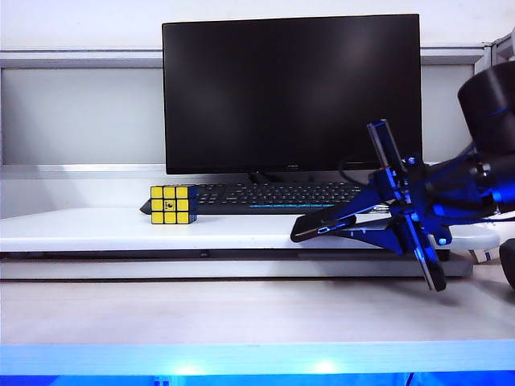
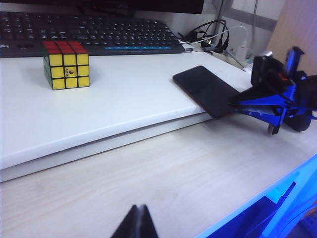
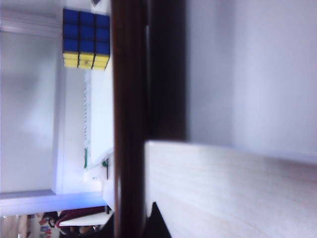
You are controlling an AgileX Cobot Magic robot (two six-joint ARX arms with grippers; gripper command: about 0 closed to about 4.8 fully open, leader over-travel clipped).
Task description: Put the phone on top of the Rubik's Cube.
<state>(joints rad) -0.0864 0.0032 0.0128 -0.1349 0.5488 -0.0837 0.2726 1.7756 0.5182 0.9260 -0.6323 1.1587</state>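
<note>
The Rubik's Cube (image 1: 173,203) stands on the white raised shelf (image 1: 88,229) at its left, in front of the keyboard, its yellow face towards the table's front. It also shows in the left wrist view as Rubik's Cube (image 2: 66,64) and in the right wrist view as Rubik's Cube (image 3: 85,38). The black phone (image 1: 306,228) lies tilted at the shelf's right front edge. My right gripper (image 1: 334,223) is shut on the phone's right end. In the right wrist view the phone (image 3: 129,124) runs edge-on between the fingers of the right gripper (image 3: 132,218). My left gripper (image 2: 139,218) is shut and holds nothing, hanging over the wooden table.
A black monitor (image 1: 291,92) and a long black keyboard (image 1: 273,197) stand behind the cube on the shelf. Cables (image 2: 213,37) lie at the shelf's far right end. The wooden table (image 1: 241,310) stretches in front of the shelf.
</note>
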